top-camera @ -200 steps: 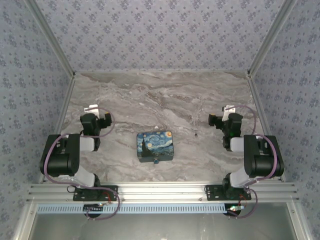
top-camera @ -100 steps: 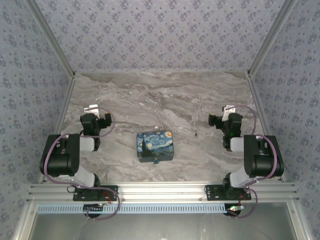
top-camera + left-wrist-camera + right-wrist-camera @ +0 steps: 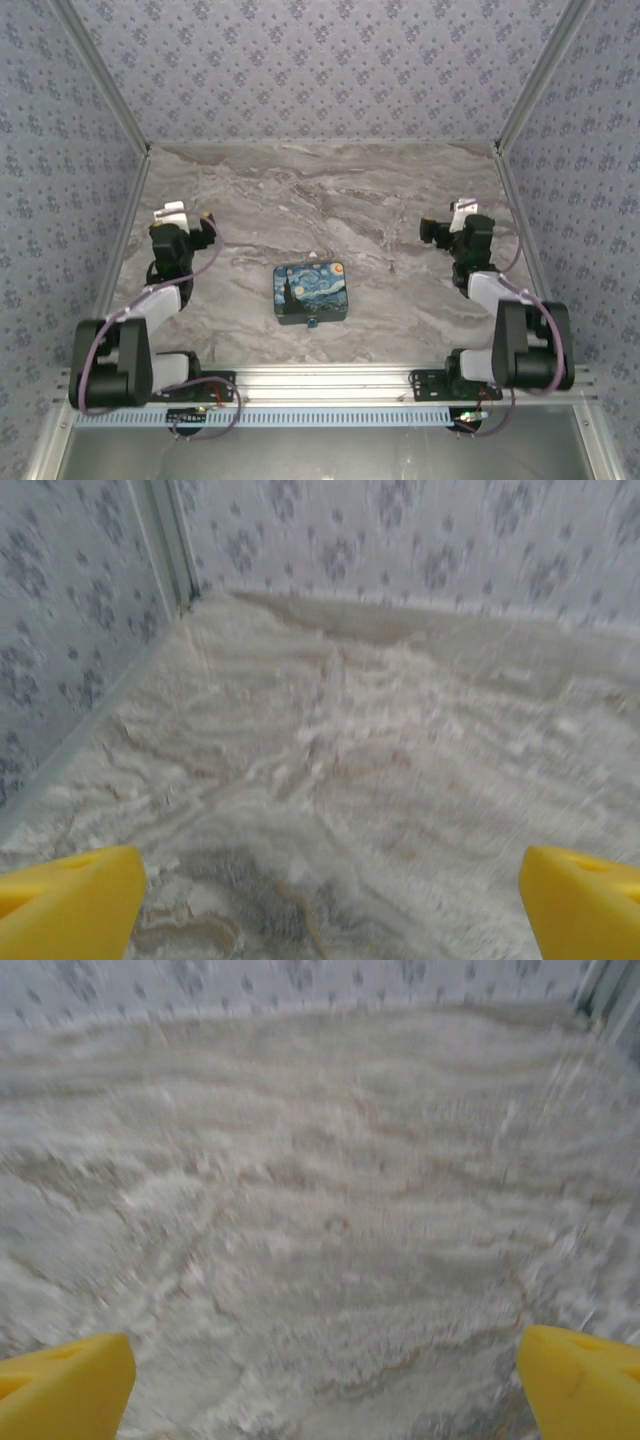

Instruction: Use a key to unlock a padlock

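Marble-veined tabletop (image 3: 330, 190) carries a painted box (image 3: 310, 288) near its middle. The tiny blue padlock (image 3: 313, 322) sits against the box's near edge, on the side facing the arm bases. It seems to hang from the clasp, though it is too small to be sure. That placement probably leaves it reachable by either arm. The key (image 3: 392, 266) lies loose on the marble as a thin dark sliver, to the right of the box and apart from it, nearer the right arm, so that arm looks the likelier one to fetch it. The left gripper (image 3: 172, 212) and right gripper (image 3: 460, 212) hover out at their own sides, well apart from box, padlock and key. In each wrist view the yellow fingertips (image 3: 65, 900) (image 3: 580, 1380) are spread wide over bare marble with nothing between them, ready for a first pick.
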You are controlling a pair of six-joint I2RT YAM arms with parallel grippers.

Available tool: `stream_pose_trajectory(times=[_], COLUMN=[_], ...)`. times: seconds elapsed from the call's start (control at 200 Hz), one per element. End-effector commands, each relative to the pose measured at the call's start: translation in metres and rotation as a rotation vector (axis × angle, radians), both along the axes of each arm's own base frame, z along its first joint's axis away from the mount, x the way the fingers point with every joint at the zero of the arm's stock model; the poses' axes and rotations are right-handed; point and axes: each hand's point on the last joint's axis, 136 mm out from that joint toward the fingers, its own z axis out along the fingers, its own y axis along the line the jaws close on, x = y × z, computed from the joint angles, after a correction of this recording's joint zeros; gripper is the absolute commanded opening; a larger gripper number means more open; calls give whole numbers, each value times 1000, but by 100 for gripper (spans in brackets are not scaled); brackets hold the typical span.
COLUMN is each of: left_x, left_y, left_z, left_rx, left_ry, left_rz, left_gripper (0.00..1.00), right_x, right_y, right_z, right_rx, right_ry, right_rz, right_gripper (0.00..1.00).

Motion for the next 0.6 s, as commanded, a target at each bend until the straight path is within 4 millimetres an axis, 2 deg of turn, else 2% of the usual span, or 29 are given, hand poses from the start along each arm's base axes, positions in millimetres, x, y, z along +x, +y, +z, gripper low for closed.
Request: stream_pose_trajectory(times=[0.0,0.1,0.22,0.325,0.43,0.52,0.595], left_x=[-7,-19,-42,-68,-90,-105,-114], left_y=[-9,-27,-61,-83,-106,-131,-155], left_z=[20,27,28,24,18,12,8], left_rx=[-177,-267,-364,-450,-536,-560,-563], left_ry=[28,86,170,249,319,394,443], left_rz=[7,-26,-145,-196,-254,-311,-368], left_gripper=[97,97,98,99,99,99,99], right_x=[-19,-43,-78,-108,-130,-139,-140], right_y=[12,30,61,78,88,99,106], right_z=[22,35,35,16,-12,-30,-43], right_rx=[55,91,154,203,237,248,262], right_ry=[66,121,210,337,476,558,601], right_rz=[-9,1,49,49,29,36,37], right_gripper=[100,100,100,95,83,77,73])
